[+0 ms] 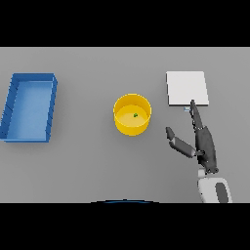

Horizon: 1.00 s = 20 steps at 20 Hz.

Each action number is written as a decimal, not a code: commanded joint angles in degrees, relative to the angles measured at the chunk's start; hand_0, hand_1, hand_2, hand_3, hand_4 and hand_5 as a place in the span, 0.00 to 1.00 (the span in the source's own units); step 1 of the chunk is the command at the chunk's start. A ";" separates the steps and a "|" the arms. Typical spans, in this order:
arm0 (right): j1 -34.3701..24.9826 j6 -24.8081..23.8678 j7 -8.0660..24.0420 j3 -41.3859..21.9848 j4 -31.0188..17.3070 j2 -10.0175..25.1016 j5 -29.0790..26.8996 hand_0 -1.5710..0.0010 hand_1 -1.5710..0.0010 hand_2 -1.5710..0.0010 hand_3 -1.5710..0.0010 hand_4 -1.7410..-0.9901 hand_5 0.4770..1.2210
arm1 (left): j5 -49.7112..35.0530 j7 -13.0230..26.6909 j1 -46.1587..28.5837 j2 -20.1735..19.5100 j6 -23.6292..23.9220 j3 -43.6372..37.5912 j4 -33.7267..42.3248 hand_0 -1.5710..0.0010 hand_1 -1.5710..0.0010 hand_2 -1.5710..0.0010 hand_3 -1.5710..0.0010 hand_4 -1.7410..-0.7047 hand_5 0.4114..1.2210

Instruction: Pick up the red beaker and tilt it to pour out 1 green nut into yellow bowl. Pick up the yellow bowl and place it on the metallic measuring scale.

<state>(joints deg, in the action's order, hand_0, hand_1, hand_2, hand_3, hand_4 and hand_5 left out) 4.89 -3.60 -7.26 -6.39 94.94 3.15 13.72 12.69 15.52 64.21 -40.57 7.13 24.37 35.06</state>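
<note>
Grey matte table (97,166) holds round yellow bowl (132,114), flat square scale (187,88); right robot hand (204,141) spread.

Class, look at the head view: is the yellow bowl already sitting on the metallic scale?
No. The yellow bowl stands on the grey table, apart from and to the left of the metallic scale.

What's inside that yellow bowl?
One small green nut lies on the floor of the yellow bowl, near its middle. The bowl's near wall hides a strip of the floor.
</note>
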 commanded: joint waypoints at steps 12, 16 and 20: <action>0.63 0.21 -0.09 -1.31 0.83 0.47 1.72 1.00 1.00 1.00 1.00 0.70 0.25 | -11.84 16.07 -30.56 -4.86 16.83 0.42 28.86 0.00 0.00 0.00 0.05 0.00 1.00; 0.13 0.20 0.53 -1.02 0.41 0.80 1.77 1.00 1.00 1.00 1.00 0.71 0.25 | -12.73 17.79 -31.85 -4.36 18.88 2.32 29.73 0.00 0.00 0.00 0.02 0.00 0.87; 0.57 0.31 -1.11 -1.01 -0.04 0.75 1.53 1.00 1.00 1.00 1.00 0.72 0.25 | -13.20 19.47 -32.25 -5.99 17.65 5.62 30.47 0.00 0.00 0.00 0.04 0.20 0.56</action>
<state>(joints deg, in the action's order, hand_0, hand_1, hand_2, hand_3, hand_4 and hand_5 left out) 5.46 -3.29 -8.38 -7.40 94.90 3.90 15.25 -0.45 34.99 31.96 -46.56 24.74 29.99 65.53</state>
